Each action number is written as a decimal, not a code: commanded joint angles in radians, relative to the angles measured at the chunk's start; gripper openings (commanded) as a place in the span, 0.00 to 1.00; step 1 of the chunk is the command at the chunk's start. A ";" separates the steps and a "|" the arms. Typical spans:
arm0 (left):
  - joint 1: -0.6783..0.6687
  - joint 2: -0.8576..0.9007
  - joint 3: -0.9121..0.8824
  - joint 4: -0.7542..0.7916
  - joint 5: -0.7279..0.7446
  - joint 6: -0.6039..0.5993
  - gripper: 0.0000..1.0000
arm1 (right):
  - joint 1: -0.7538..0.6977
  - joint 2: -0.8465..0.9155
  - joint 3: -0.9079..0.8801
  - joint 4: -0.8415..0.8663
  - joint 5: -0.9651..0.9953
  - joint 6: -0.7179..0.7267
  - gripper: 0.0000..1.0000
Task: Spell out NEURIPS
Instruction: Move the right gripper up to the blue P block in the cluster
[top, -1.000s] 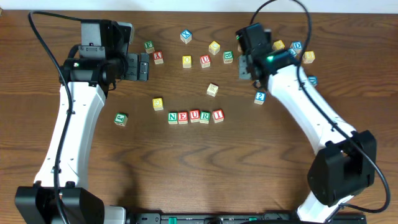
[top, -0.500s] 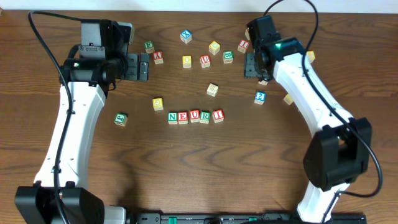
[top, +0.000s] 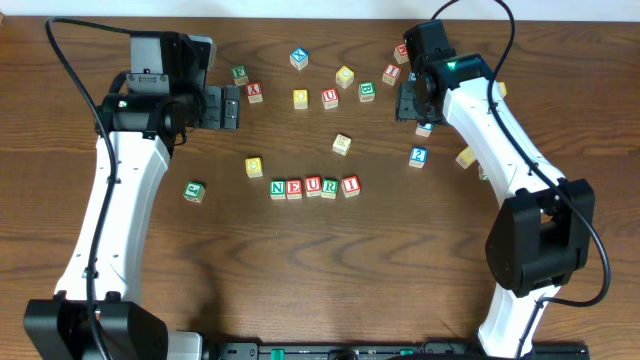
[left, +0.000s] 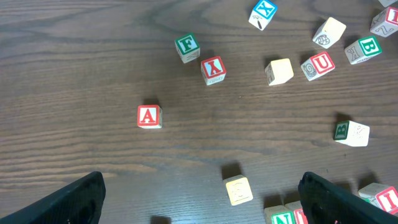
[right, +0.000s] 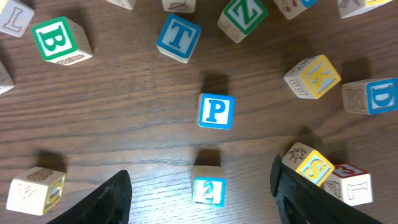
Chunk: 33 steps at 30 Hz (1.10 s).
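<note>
Five cubes spelling N E U R I (top: 313, 186) lie in a row at mid-table. The blue P cube (right: 216, 111) sits on the wood just ahead of my right gripper (right: 206, 206), whose jaws are open and hold nothing. A blue "2" cube (right: 208, 186) lies on the table between the fingers. A yellow S cube (right: 309, 165) is beside the right finger. In the overhead view the right gripper (top: 408, 100) hovers at the back right and my left gripper (top: 232, 107) at the back left. The left gripper (left: 211, 208) is open and empty over bare wood.
Loose cubes lie across the back: red A (left: 148, 116), green F (left: 186, 48), blue X (left: 263, 12), a spare U (left: 318, 65), green B (right: 61, 40), blue T (right: 179, 37), green Z (right: 242, 15), yellow K (right: 313, 76), blue D (right: 379, 96). A pale yellow cube (top: 254, 166) lies left of the row.
My right gripper has moved slightly right, and its jaws have widened. The left arm and the row have not moved.
</note>
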 joint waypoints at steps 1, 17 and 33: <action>0.003 -0.004 0.026 0.000 0.006 0.010 0.98 | -0.008 0.008 0.021 -0.002 0.047 0.009 0.66; 0.003 -0.004 0.026 0.000 0.006 0.010 0.97 | -0.010 0.125 0.019 0.019 0.058 0.009 0.66; 0.003 -0.004 0.026 0.000 0.006 0.010 0.98 | -0.037 0.138 0.019 0.053 0.063 0.010 0.64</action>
